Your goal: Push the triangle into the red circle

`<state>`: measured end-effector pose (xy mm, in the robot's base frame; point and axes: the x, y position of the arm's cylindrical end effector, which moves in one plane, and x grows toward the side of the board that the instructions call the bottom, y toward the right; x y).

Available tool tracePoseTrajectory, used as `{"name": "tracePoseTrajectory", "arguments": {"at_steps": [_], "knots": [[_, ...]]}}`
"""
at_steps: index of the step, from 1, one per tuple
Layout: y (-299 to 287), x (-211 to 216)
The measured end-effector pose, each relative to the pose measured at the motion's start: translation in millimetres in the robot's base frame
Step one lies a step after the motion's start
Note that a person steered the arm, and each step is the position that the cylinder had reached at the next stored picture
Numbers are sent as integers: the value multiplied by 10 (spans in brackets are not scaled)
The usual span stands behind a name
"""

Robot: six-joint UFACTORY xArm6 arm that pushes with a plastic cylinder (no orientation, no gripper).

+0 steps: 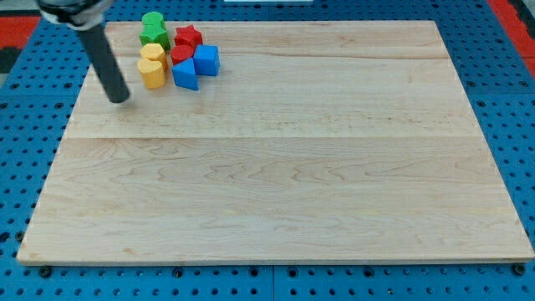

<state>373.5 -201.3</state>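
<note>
The blocks huddle near the top left of the wooden board (276,167). A blue triangle (185,75) lies at the cluster's lower right, just below a red circle (181,55) and touching it or nearly so. A blue cube (207,60) sits right of them. A red star (188,37) is above the red circle. Two yellow blocks (154,53) (151,73) stand to the left, shapes unclear. Green blocks (153,30) sit at the top. My tip (119,97) rests on the board, a short gap left of the lower yellow block and touching no block.
The dark rod (100,50) slants up to the view's top left corner. A blue perforated table (510,125) surrounds the board on all sides. The board's top edge runs behind the green blocks.
</note>
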Motion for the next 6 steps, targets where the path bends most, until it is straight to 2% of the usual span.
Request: {"name": "tracePoseTrajectory", "arguments": {"at_steps": [4,6], "knots": [[1043,-295],[1064,-428]]}}
